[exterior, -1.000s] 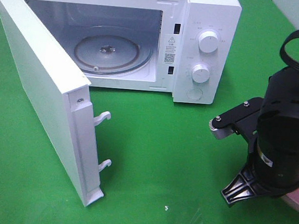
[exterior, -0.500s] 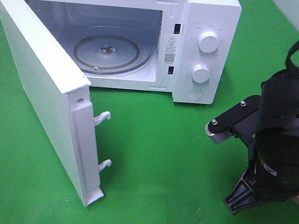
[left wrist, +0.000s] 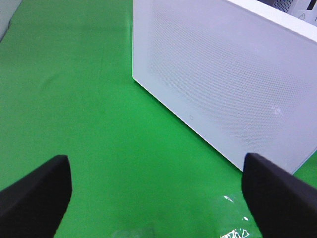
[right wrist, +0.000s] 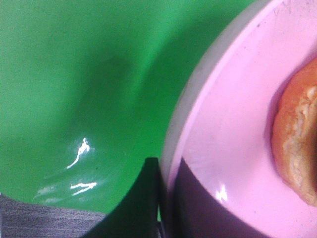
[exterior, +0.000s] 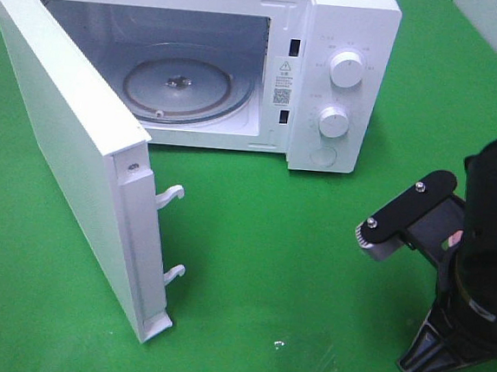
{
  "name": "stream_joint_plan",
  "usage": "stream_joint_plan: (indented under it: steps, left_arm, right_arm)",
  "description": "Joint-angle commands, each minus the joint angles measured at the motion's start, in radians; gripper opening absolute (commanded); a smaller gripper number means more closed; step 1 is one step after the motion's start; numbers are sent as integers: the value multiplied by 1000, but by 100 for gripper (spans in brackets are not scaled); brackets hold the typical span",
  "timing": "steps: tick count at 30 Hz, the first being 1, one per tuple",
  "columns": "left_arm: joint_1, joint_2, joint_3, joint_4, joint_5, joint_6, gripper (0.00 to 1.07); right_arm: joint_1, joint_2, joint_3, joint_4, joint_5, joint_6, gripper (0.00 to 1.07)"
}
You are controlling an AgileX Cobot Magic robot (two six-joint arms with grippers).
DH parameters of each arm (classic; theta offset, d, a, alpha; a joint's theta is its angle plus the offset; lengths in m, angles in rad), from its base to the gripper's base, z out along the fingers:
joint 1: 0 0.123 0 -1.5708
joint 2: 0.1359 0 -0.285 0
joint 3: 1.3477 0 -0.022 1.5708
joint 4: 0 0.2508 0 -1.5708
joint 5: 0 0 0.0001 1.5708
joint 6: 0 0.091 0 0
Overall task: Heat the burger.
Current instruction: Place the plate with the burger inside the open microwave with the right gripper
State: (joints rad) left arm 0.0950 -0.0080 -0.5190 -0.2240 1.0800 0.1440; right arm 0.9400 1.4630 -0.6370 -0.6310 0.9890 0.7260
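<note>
On smooth round pink plate (right wrist: 218, 148): golden-brown burger (right wrist: 297, 148); right fingers (right wrist: 141, 208) open near rim; left fingers (left wrist: 34, 193) wide.

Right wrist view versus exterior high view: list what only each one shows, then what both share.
Only the right wrist view: the plate, the burger at its edge, and the fingers open near the plate's rim.
Only the exterior high view: the microwave, its door swung open, the bare turntable and two knobs.
Both: the green cloth and the right gripper, though the exterior view shows only its body, not the fingers.
</note>
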Motion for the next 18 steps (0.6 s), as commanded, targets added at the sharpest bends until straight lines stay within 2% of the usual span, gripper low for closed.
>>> stream_joint_plan:
  steps: [1, 3, 6, 10, 18]
  left_arm:
    - [3, -12, 3, -10, -9, -1, 85]
    - [3, -12, 3, -10, -9, -1, 85]
    - [3, -12, 3, -10, -9, -1, 85]
    - [3, -12, 3, -10, -9, -1, 85]
    - [3, -12, 3, -10, -9, -1, 85]
  right_arm:
    - [36, -29, 25, -51, 45, -12, 0]
    - [85, -64, 53, -50, 46, -12, 0]
    - [97, -72, 62, -50, 46, -12, 0]
    - [169, -106, 100, -51, 44, -12, 0]
    - [196, -112, 113, -79, 22, -25, 0]
